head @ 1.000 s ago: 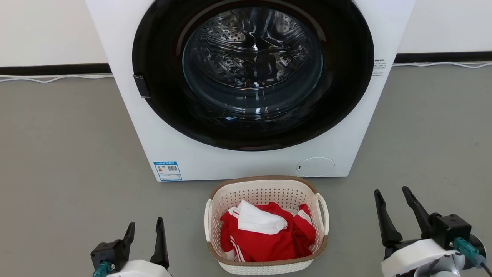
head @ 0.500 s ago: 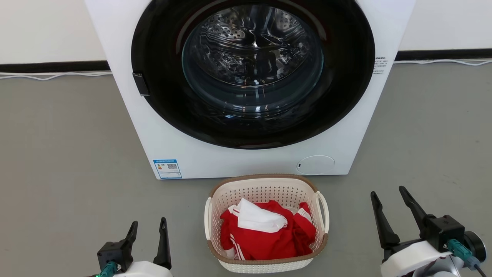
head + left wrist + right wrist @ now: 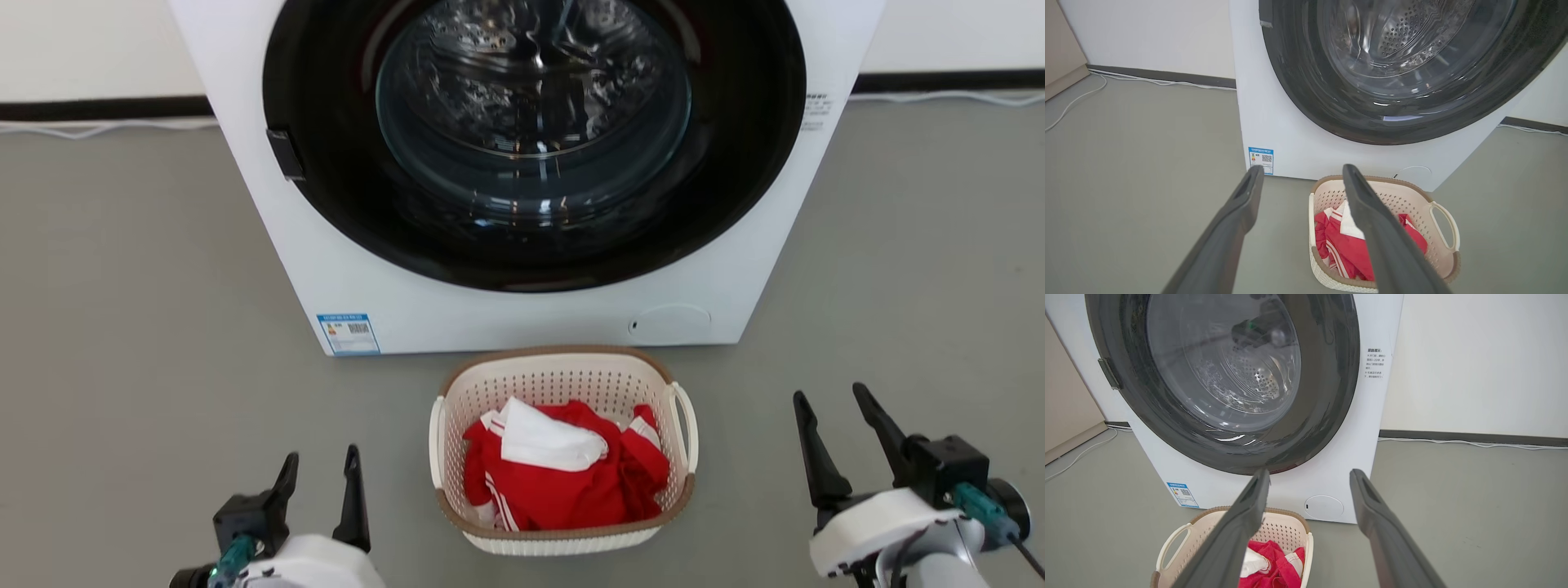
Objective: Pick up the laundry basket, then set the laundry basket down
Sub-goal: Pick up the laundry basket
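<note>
While all fingers [image 3: 353,498] are wide and empty, the laundry basket [image 3: 563,382] lies 3 o'clock of the left gripper [image 3: 322,454], 9 o'clock of the right gripper [image 3: 830,394].

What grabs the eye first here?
The big white washer with its round dark glass door stands at the top of the head view. On the grey floor just in front of it sits the small cream laundry basket, holding red and white clothes. The left gripper and right gripper flank it, both open, touching nothing.
</note>
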You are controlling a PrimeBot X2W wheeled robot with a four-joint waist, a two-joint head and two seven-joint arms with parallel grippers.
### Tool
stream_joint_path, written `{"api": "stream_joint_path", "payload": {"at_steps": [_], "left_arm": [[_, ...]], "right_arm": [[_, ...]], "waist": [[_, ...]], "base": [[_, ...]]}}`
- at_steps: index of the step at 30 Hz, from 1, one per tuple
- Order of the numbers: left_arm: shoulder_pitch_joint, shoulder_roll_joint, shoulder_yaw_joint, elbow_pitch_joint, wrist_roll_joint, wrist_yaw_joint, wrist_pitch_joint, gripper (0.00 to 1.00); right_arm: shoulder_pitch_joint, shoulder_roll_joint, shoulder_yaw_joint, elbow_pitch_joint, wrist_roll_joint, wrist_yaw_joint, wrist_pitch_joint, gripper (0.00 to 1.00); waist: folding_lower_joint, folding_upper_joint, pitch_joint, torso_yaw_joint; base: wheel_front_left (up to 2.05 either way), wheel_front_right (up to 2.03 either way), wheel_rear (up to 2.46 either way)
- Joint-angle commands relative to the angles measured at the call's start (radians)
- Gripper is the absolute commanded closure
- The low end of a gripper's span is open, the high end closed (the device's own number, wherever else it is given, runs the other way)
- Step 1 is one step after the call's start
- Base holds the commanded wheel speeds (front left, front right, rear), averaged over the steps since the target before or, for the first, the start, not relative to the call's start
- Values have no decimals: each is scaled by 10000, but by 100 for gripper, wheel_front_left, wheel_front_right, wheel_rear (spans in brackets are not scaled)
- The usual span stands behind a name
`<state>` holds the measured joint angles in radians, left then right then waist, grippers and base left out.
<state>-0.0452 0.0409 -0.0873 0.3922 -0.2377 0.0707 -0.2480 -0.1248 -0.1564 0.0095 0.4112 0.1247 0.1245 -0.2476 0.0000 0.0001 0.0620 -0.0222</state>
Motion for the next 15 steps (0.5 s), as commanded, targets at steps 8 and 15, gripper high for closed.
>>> {"api": "stream_joint_path", "payload": {"at_steps": [8,15], "left_arm": [[-1464,93,-426,411,-430,257,-138,0],[-2782,93,-1211,1230,-888,442,-138,0]], "right_arm": [[-1441,38,178,1177,112,62,-141,0],[-2813,-58,330,2567,171,62,-141,0]], "waist": [[0,-1,1159,-21],[0,-1,2435,47]], "base": [[0,0,0],[0,0,0]]}}
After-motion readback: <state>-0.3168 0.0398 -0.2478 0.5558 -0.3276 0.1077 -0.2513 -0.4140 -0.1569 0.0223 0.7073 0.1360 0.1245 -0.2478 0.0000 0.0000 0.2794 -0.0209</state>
